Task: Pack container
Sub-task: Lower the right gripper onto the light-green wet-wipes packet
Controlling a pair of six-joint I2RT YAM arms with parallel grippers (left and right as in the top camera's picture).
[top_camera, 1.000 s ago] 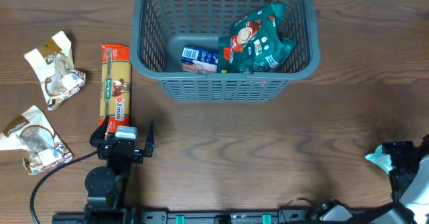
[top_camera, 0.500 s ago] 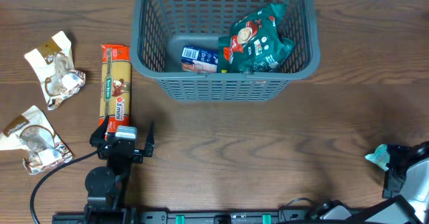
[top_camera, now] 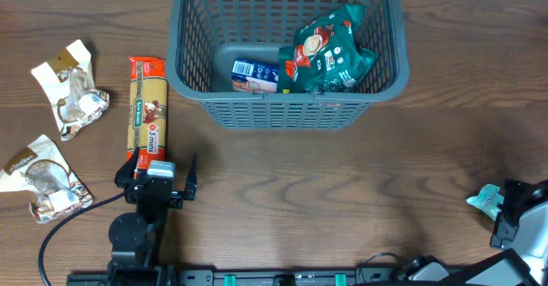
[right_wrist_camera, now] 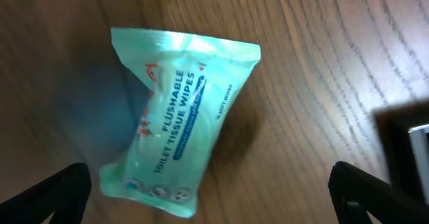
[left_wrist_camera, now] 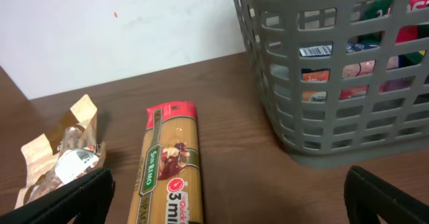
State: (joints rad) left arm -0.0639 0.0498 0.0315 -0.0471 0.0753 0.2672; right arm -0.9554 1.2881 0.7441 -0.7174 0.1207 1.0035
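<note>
This looks like a robotics lab bench or test station rather than a home or shop. A bare brown wooden table stands against a plain white wall, with a black robot arm and its loose cable by a rail along the near edge. Groceries lie spread out like test props: a pasta packet, crumpled snack packets, a wipes pack and a grey basket.
</note>
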